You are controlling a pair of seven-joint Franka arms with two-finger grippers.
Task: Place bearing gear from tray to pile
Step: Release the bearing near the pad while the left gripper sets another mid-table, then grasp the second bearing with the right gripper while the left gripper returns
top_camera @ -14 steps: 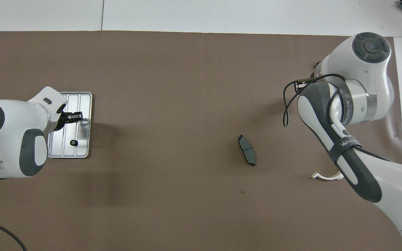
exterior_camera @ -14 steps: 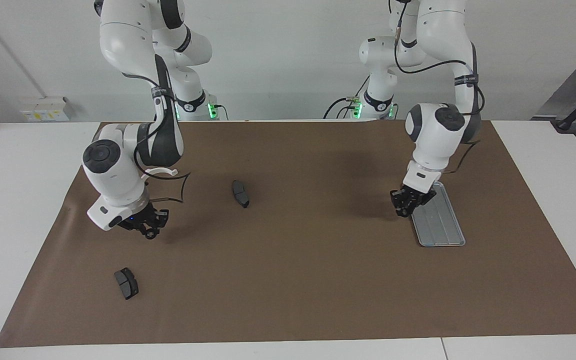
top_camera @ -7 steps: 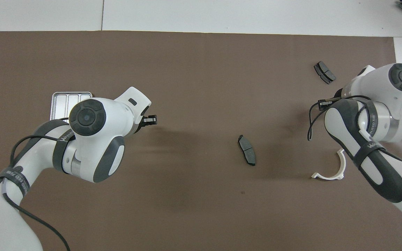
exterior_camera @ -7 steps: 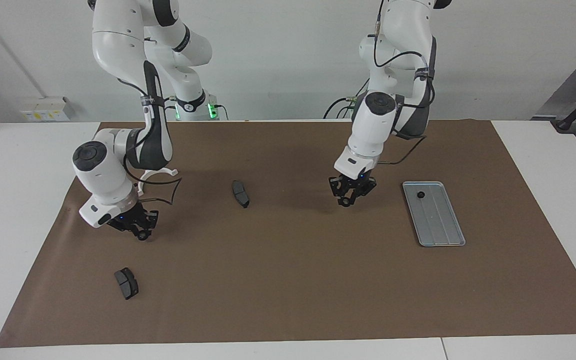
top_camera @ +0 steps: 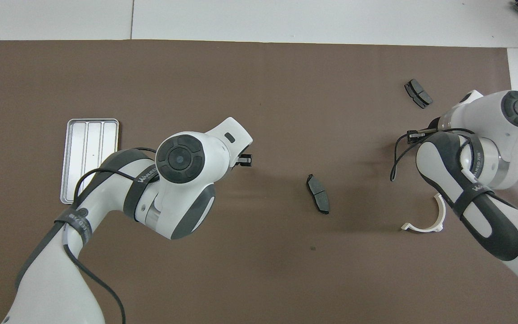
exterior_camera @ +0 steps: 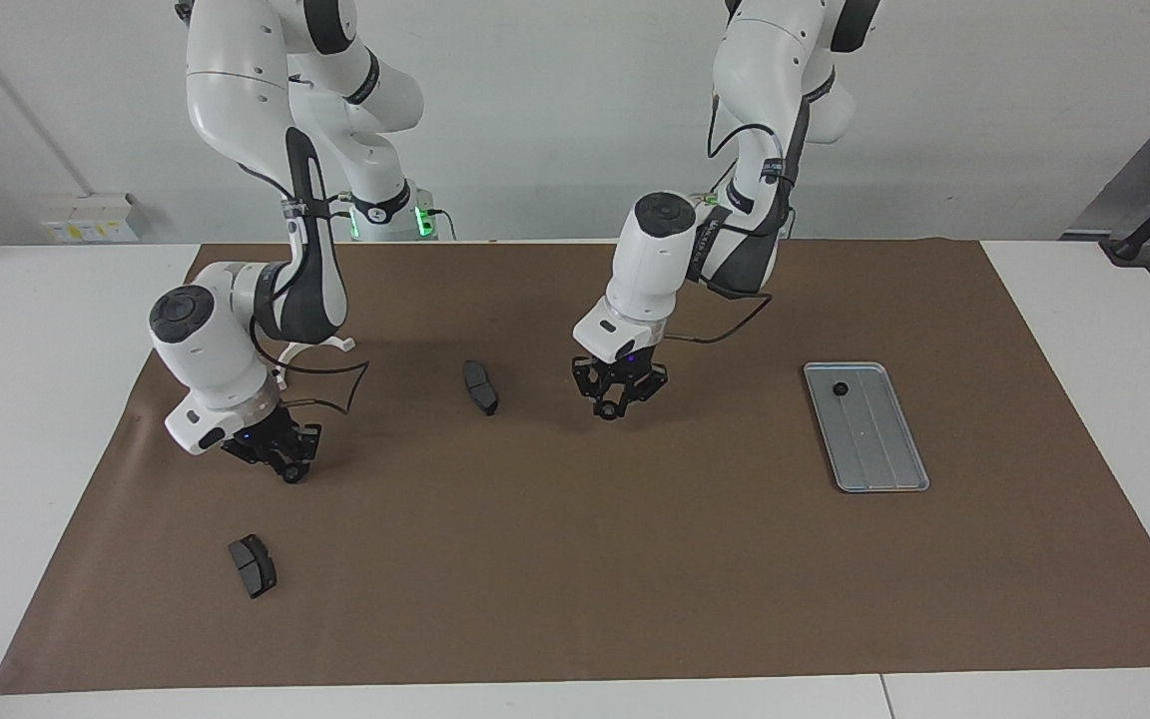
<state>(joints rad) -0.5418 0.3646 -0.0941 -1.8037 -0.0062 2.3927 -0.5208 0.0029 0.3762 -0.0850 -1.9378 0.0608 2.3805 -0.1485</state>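
Observation:
The silver tray [exterior_camera: 879, 454] lies at the left arm's end of the mat, with one small black bearing gear [exterior_camera: 841, 388] on its corner nearest the robots. In the overhead view my left arm hides that part of the tray [top_camera: 81, 148]. My left gripper [exterior_camera: 618, 404] [top_camera: 244, 159] hangs just above the middle of the mat, beside a dark brake pad [exterior_camera: 480, 386] [top_camera: 318, 193], its tips shut on a small dark round gear. The pile also holds a white half-ring bracket [exterior_camera: 320, 347] [top_camera: 425, 222] and another brake pad [exterior_camera: 253, 565] [top_camera: 418, 93]. My right gripper [exterior_camera: 287, 467] is low over the mat between that pad and the bracket.
A brown mat [exterior_camera: 575, 579] covers most of the white table. A black cable loops from the right arm's wrist down beside the bracket. Parts of the pile lie scattered over the right arm's half of the mat.
My left arm has swung from the tray across to the middle of the mat, uncovering the tray and the gear on it in the facing view. My right gripper has shifted only slightly.

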